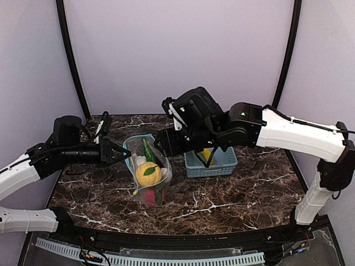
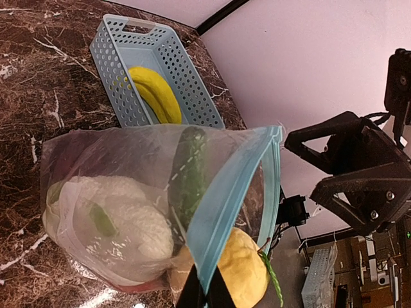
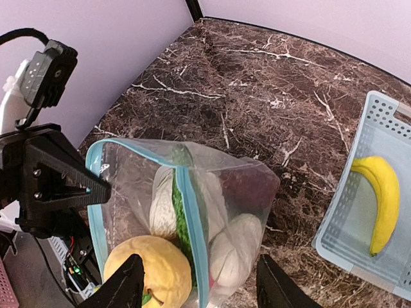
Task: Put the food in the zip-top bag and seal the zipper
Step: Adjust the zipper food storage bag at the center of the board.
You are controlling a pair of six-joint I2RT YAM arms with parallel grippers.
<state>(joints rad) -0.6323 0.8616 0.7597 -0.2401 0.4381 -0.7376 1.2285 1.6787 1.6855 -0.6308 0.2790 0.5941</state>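
Zip-top bag point(image 1: 151, 176) stands centre-left in the top view on the dark marble table point(image 1: 238, 194), with its mouth gaping. The zipper point(image 2: 232, 185) isn't closed; the teal strip runs round the open rim.

Left gripper point(image 2: 205, 290) comes in from the left edge of the frame. Its fingers are pressed together on the teal edge, pinching the bag's rim.

Right gripper point(image 3: 198, 259) hangs over the bag from the right with fingers spread, one each side of the bag at the bottom of its wrist view. Can't tell whether the tips touch the plastic.

In the bag:
- orange point(image 3: 151, 269) at the mouth
- white cauliflower point(image 2: 122, 218) lower down
- cucumber point(image 2: 188, 170) standing on end against the teal strip

Banana point(image 3: 379, 192) lies in the light blue basket point(image 1: 191, 165), just right of the bag.
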